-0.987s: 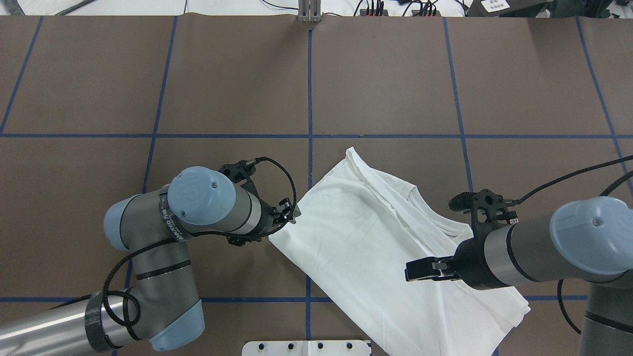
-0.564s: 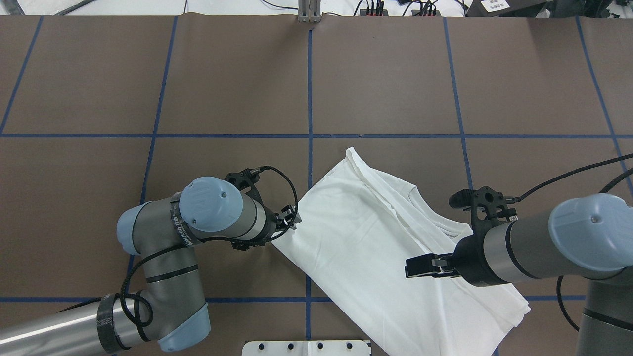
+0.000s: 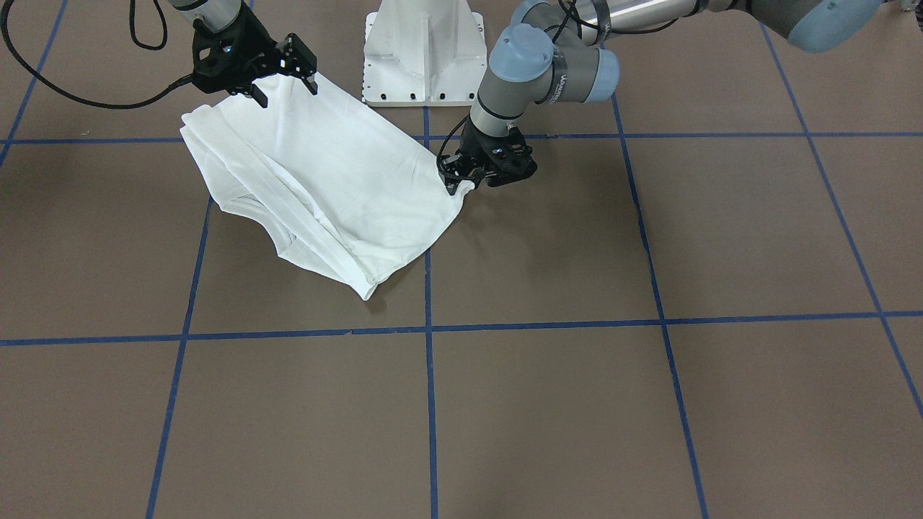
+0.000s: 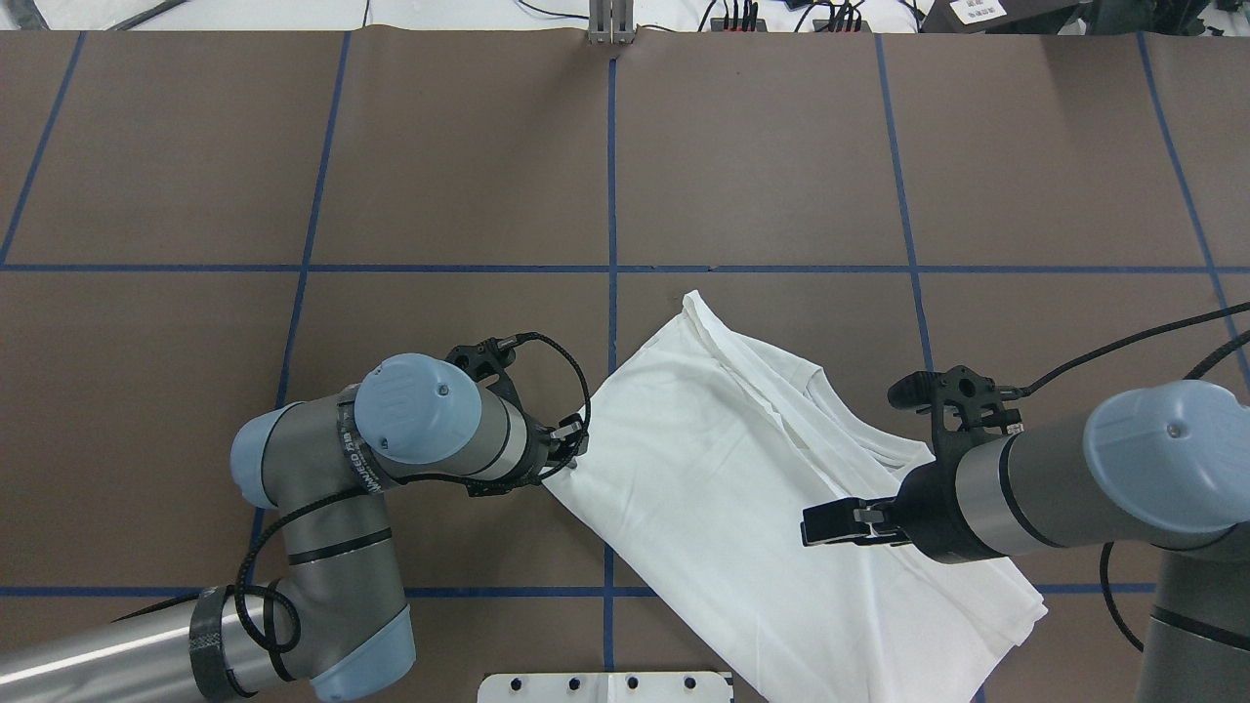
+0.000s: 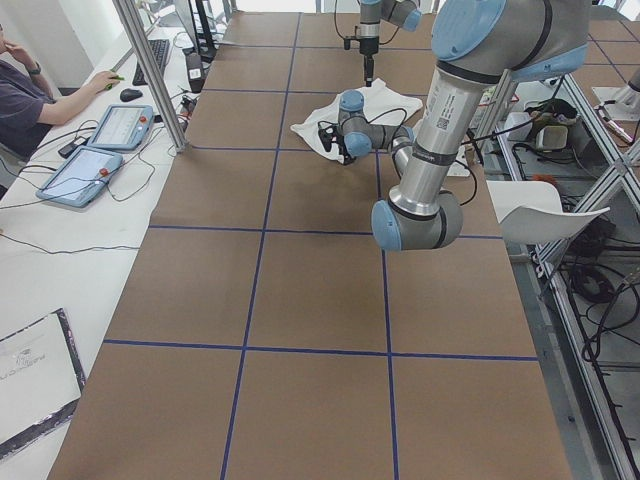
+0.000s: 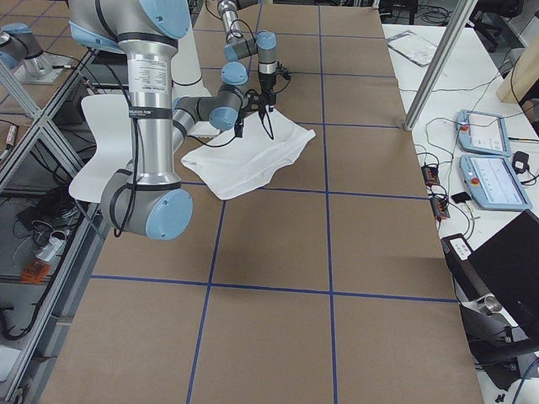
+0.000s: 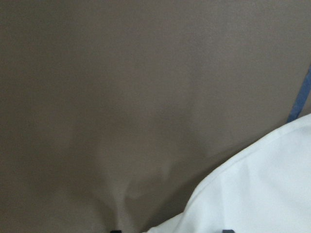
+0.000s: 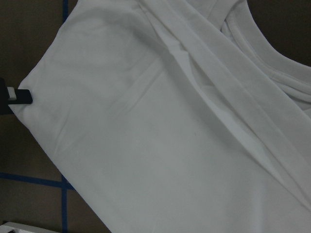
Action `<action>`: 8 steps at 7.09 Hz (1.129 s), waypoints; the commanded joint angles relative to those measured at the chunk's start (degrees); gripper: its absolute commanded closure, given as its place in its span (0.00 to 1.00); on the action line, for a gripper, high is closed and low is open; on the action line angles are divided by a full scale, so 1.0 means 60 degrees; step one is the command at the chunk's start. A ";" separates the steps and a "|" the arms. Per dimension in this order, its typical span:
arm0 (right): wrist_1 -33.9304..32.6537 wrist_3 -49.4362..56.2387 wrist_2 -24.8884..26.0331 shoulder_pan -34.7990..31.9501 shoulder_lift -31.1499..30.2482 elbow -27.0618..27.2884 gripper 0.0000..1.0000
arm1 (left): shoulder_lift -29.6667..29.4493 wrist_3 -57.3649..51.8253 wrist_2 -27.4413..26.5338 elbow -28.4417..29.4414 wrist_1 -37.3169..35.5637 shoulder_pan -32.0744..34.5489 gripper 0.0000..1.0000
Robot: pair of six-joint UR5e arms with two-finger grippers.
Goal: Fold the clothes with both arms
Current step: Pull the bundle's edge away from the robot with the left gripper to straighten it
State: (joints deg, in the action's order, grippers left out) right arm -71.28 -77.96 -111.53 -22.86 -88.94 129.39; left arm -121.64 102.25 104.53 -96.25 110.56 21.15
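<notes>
The white T-shirt lies folded and slanted on the brown table, plain side up, no text showing. Its ribbed neck points toward the right arm. My left gripper is low at the shirt's left corner. In the left wrist view its tips stand apart at the bottom edge, with the shirt's edge between them, so it is open. My right gripper hovers open over the shirt's near right part, and it also shows in the front-facing view.
The white metal pedestal stands at the robot's edge of the table, close to the shirt's near end. Blue tape lines divide the table. An operator sits with tablets beyond the far edge in the exterior left view.
My left arm has lowered a little, bringing its gripper down onto the shirt's left corner. The right arm and the shirt have barely moved.
</notes>
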 commanded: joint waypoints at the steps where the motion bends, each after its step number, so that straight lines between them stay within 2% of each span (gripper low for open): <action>1: 0.0000 0.0000 0.0000 -0.0072 -0.0016 -0.0018 0.00 | 0.0015 -0.0092 0.0024 -0.0145 0.0045 0.0005 1.00; 3: 0.0000 0.0000 -0.0015 -0.0290 -0.0002 -0.0076 0.00 | 0.0059 -0.0005 0.0083 -0.0511 -0.0028 0.0077 1.00; 5: 0.0015 0.0000 0.0000 -0.0408 0.0057 -0.0208 0.00 | 0.0044 -0.0078 0.0054 -0.0148 -0.0058 0.1068 1.00; 6: 0.0015 0.0000 0.0000 -0.0481 0.0057 -0.0223 0.00 | -0.0072 -0.0180 0.0039 0.0347 0.0029 0.1784 1.00; 8: 0.0029 0.0000 0.0000 -0.0570 0.0072 -0.0296 0.00 | -0.1267 -0.1407 -0.0151 0.2130 0.0378 0.2973 1.00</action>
State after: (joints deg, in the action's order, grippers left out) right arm -71.17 -77.96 -111.50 -25.97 -88.55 127.94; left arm -125.26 97.30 104.18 -89.53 111.33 34.97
